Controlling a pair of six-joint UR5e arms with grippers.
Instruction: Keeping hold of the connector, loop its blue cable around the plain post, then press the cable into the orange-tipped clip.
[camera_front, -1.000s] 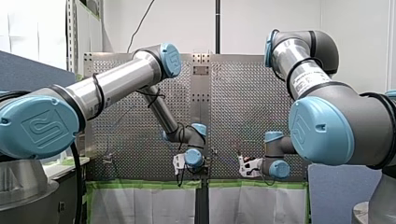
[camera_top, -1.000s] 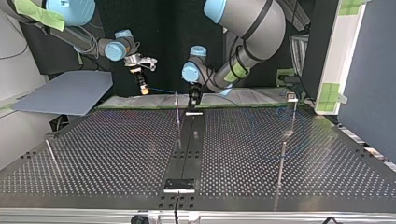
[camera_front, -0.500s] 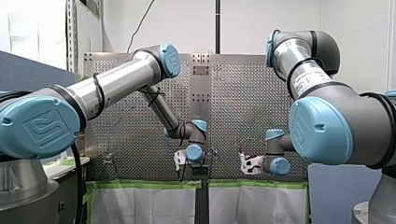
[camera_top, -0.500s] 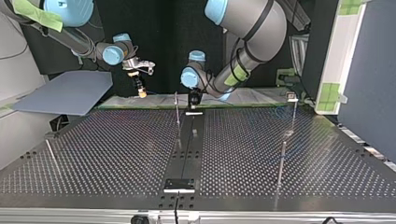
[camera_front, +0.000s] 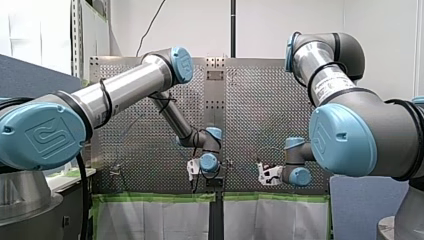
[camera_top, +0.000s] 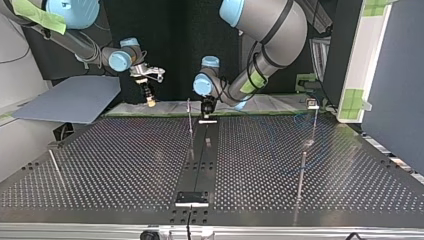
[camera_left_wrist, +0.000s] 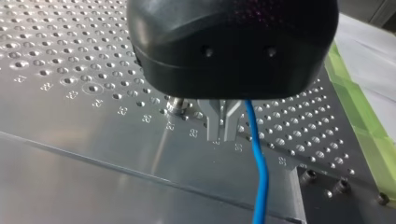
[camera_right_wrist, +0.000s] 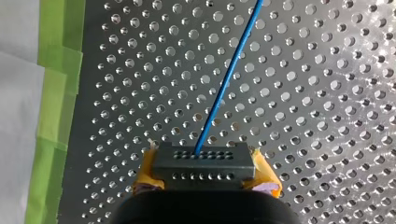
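Connector (camera_right_wrist: 204, 158) clamped in right gripper (camera_right_wrist: 204, 171), blue cable (camera_right_wrist: 229, 79) over perforated table (camera_right_wrist: 327, 93), left gripper (camera_left_wrist: 219, 134) closed beside post (camera_left_wrist: 177, 106)

Table (camera_right_wrist: 327, 93) — shiny perforated metal; connector (camera_right_wrist: 204, 161) — matt dark plastic.

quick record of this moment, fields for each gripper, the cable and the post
right gripper: shut on connector, yellow pads either side
blue cable: runs from connector out over perforated table
left gripper: low over table, cable passing right by it, grip unclear
post: upright close beside left gripper; whether cable wraps it cannot be told
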